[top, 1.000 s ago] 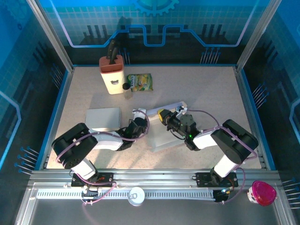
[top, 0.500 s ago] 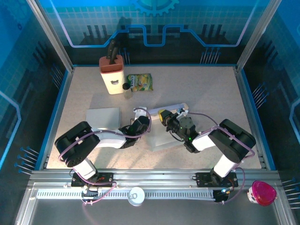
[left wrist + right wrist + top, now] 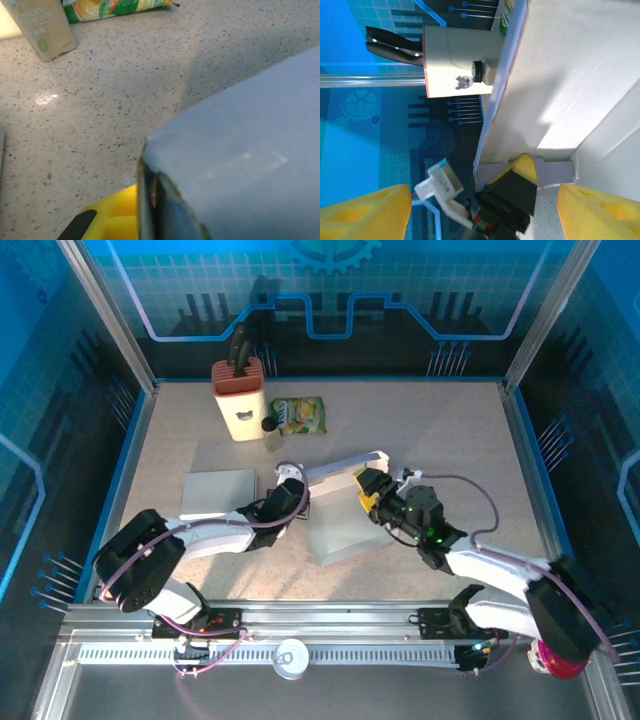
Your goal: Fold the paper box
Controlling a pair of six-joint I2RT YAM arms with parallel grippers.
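top external: midway between the table's [image 3: 450, 440] side edges, left gripper [image 3: 298, 488] pinches the paper box [image 3: 340, 528] wall, right gripper [image 3: 366, 488] jaws spread, so the unsupported raised flap [image 3: 345, 465] may spring back.

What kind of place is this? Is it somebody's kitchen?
Probably a robot lab's test cell, not a kitchen: a speckled table fenced by metal posts and blue panels, with the left arm and right arm bolted at its edge, working on a paper box.

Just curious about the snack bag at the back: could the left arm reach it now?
Probably not yet: the left hand is shut on the paper box. The way to the snack bag looks open, so after letting go, likely yes.
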